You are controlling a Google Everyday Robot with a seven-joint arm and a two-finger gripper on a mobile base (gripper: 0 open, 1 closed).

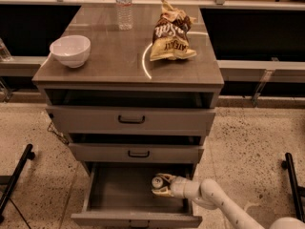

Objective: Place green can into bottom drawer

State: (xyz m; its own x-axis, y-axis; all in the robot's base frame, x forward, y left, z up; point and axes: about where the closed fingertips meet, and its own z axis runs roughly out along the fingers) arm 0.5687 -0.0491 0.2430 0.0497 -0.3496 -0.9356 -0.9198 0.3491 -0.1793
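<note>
Holding the green can, my gripper is closed around it inside the open bottom drawer, toward its right side. On the cabinet top sit a white bowl, a water bottle and a chip bag.

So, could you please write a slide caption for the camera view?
End effector holds the green can inside the open bottom drawer, right side.

White bowl at left of cabinet top, water bottle upright at back, crumpled chip bag right of centre, top drawer and middle drawer with black handles, speckled floor, gripper low, right of cabinet centre.
</note>
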